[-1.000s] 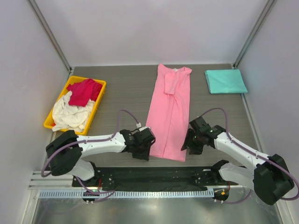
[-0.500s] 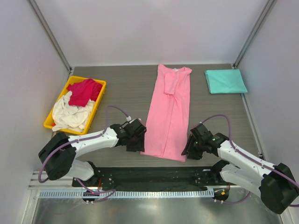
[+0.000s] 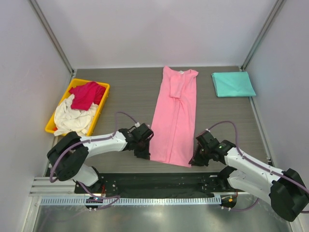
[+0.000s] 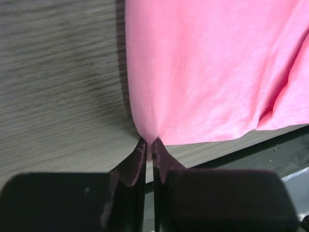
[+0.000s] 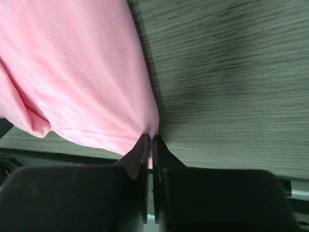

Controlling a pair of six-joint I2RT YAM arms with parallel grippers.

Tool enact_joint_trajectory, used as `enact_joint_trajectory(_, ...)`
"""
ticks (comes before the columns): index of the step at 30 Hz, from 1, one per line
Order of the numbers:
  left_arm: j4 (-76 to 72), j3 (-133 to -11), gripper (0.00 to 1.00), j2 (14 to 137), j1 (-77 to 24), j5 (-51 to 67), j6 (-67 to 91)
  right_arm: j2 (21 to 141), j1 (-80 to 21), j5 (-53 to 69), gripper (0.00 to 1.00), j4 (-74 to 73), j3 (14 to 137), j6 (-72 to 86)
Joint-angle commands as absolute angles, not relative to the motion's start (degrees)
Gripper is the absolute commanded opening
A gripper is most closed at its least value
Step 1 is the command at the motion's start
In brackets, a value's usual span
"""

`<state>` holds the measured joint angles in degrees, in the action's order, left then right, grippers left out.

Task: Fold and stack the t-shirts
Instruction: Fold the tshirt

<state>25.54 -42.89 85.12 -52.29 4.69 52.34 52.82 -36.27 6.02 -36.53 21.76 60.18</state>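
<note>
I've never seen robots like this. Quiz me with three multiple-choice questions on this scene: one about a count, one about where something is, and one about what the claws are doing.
1. How many shirts lie in the yellow bin?
A) one
B) two
C) four

2. Where is the teal shirt?
A) in the bin
B) draped over an arm
C) folded at the far right corner of the table

3. What are the left gripper and right gripper doing?
A) both hang open above the table
B) both are shut on the near hem corners of the pink shirt
C) one holds the bin

Answers:
1 B: a crimson shirt and a cream shirt are heaped there.
2 C: the top view shows it flat by the right wall.
3 B: each wrist view shows the jaws closed on a hem corner.
</note>
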Motion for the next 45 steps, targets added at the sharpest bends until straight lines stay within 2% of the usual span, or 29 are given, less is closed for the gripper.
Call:
enact_joint_trajectory(1, 23.6, -43.0, 0.03, 85.6, -52.0, 7.2, 52.7, 52.1, -36.7, 0.5, 0.03, -41.2, 23.2, 59.2)
enact_joint_trajectory(2, 23.6, -42.6, 0.00, 85.3, -52.2, 7.4, 53.7, 51.2, -36.7, 0.3, 0.01, -43.7, 24.3, 59.1)
enact_joint_trajectory(9, 22.2, -42.0, 0.00, 79.5, -58.3, 8.3, 58.7, 46.3, -36.9, -3.2, 0.01, -51.1, 30.0, 59.8)
enact_joint_trajectory(11, 18.6, -41.7, 0.00, 80.4, -58.5, 12.5, 59.2, 46.2, -36.8, -4.8, 0.01, -51.7, 31.4, 59.4)
enact_joint_trajectory(15, 22.3, -46.6, 0.00, 83.8, -57.8, 10.7, 55.7, 49.6, -36.9, -6.2, 0.01, -49.0, 33.3, 56.5)
enact_joint_trajectory(23, 28.2, -57.7, 0.00, 89.7, -47.8, 11.6, 48.3, 63.5, -36.6, -13.1, 0.01, -44.5, 44.4, 47.8)
enact_joint_trajectory(26, 30.2, -63.5, 0.00, 94.2, -44.8, 10.9, 45.8, 71.1, -35.2, -12.7, 0.01, -38.9, 48.2, 41.0)
enact_joint_trajectory(33, 32.5, -76.4, 0.00, 104.4, -39.5, 11.9, 40.6, 87.2, -28.7, -12.5, 0.01, -36.8, 60.9, 30.9)
enact_joint_trajectory(45, 35.2, -98.4, 0.00, 118.3, -34.8, 13.3, 35.5, 97.3, -17.8, -2.7, 0.01, -35.4, 75.4, 22.0)
